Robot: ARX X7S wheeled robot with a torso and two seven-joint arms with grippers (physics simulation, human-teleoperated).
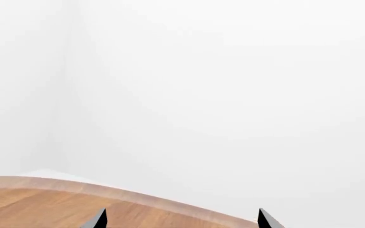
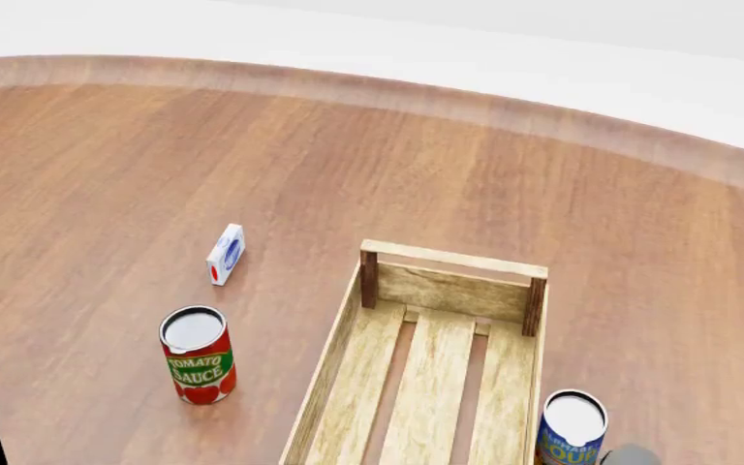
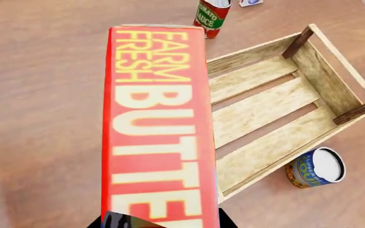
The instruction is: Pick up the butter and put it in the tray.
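The butter (image 3: 160, 123), a red-orange box lettered "FARM FRESH BUTTER", fills the middle of the right wrist view. It is held above the table, and my right gripper (image 3: 160, 222) is shut on its near end. One long edge of the box overlaps the rim of the tray (image 3: 258, 109), a light-wood slatted crate with dark corner posts. In the head view the tray (image 2: 456, 260) holds nothing, and neither the butter nor a gripper shows. My left gripper (image 1: 184, 219) is open with nothing between its fingertips, over the table edge facing a white wall.
A tomato sauce can (image 2: 198, 354) stands left of the tray, with a small white-and-blue carton (image 2: 226, 254) beyond it. A blue can (image 2: 572, 426) stands close to the tray's right side. The curved table edge (image 2: 476, 102) runs along the far side.
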